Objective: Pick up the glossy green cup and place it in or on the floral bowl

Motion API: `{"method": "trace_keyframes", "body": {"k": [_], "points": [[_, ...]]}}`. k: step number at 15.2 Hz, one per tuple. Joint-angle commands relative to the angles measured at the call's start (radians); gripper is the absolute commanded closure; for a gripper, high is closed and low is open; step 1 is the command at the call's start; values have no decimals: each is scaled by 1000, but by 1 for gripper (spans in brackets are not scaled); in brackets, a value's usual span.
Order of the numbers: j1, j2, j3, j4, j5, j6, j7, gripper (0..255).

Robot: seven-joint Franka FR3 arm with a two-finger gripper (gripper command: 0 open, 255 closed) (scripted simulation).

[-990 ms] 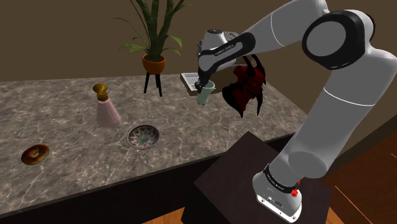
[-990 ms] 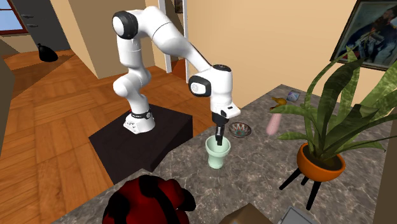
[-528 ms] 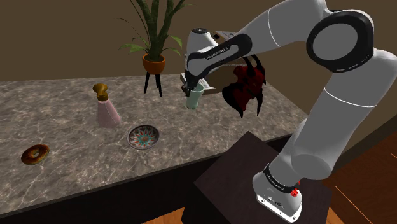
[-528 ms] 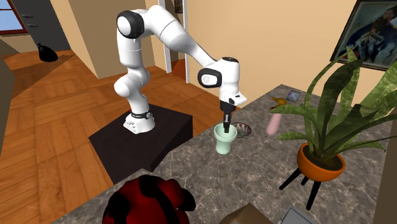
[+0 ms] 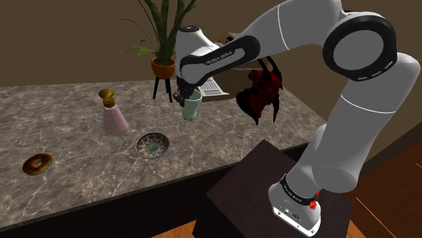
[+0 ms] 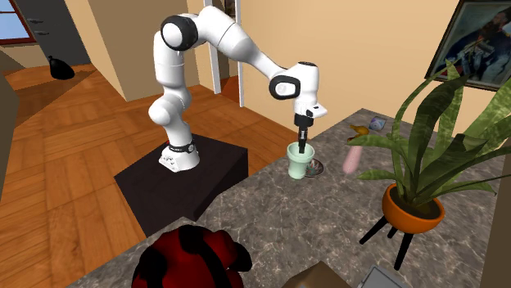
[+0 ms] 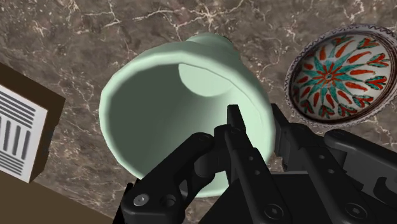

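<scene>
Pale green cup [image 5: 192,108] is hanging upright over the marbled table [image 5: 74,135], under the black tool [image 6: 304,148]. The tool is clamping the cup's rim from above: in the wrist view one finger is sitting inside the cup and the other outside, pinching the wall between them. The floral bowl [image 7: 337,69] is lying on the table near the cup, toward the shoulder view's lower left, not touching it

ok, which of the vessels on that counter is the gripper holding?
The pale green cup: the gripper clasps its rim, one finger inside, one outside. The floral bowl, pink vase and orange plant pot stand on the counter untouched.
</scene>
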Motion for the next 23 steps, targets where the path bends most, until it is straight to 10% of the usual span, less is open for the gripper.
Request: {"method": "trace_keyframes", "body": {"k": [1,15,23], "points": [[27,23,17,34,-5,-15,46,255],[213,253,104,430,-34,-216,307,255],[214,292,101,392,-42,-140,320,255]]}}
